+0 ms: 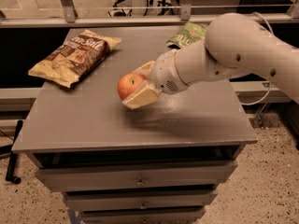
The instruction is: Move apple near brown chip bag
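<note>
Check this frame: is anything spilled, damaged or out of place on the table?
Nothing stands out. The tool grips the apple over the table; the brown chip bag and the green bag lie flat, nothing spilled.

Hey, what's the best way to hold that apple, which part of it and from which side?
Across its widest middle, coming in from the right of the view, as the gripper does over the table. Its jaws are shut on opposite sides of the apple, one in front and below, one behind. The apple is round and smooth, so a grip off the middle would likely slip.
</note>
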`<state>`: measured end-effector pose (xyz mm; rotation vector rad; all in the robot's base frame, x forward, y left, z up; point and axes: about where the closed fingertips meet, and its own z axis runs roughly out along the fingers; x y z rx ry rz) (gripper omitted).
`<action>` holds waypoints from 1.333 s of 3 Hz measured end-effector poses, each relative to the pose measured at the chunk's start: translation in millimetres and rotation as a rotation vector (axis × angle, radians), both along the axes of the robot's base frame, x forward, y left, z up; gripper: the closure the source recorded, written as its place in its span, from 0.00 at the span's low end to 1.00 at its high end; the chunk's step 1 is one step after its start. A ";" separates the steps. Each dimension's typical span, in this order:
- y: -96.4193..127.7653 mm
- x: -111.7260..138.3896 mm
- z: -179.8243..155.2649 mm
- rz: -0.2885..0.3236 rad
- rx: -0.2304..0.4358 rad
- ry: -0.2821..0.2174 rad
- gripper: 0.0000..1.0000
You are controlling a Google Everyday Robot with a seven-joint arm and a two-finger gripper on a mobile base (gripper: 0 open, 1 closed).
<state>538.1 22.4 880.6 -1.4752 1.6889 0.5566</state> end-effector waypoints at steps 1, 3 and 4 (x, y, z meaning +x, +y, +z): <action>15.9 43.1 9.2 0.008 0.035 -0.065 1.00; 59.1 95.5 15.9 0.047 0.113 -0.104 1.00; 72.5 113.4 8.5 0.065 0.103 -0.090 1.00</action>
